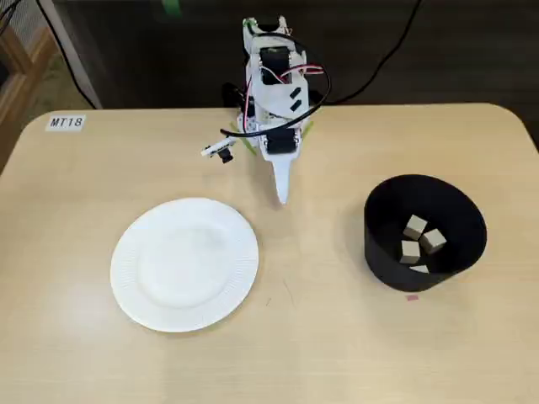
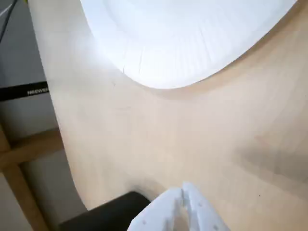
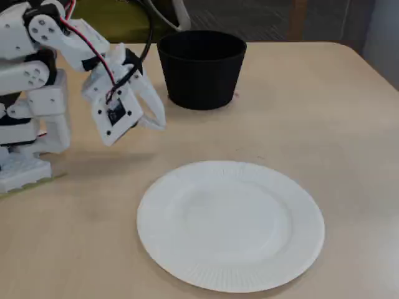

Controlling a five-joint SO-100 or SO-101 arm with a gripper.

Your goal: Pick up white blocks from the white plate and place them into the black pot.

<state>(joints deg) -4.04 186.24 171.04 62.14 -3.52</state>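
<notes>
Hidden: the inside of the pot (image 3: 201,68) is not shown in a fixed view from the side, so the blocks are unseen there; in the wrist view only a dark sliver of the pot (image 2: 113,211) is seen at the bottom edge, and the plate (image 2: 187,38) is cut off at the top.
Blurred: the gripper (image 2: 183,202) is seen soft and out of focus in the wrist view.
Writing: a white sticker (image 1: 66,122) reading "MT18" is stuck at the table's far left corner in a fixed view; a black strip (image 2: 24,90) off the table's edge carries white lettering, read only in part in the wrist view.
Gripper: its fingers are seen pressed together with nothing between them, pointing down over the table (image 1: 337,337) near the far edge's middle (image 1: 282,194).
Blocks: several blocks (image 1: 418,240) are gathered at the bottom of the pot (image 1: 379,244), well apart from the gripper, toward the table's right edge.
Plate: the plate (image 1: 185,263) is seen bare, toward the table's left edge, near the gripper but not under it.
</notes>
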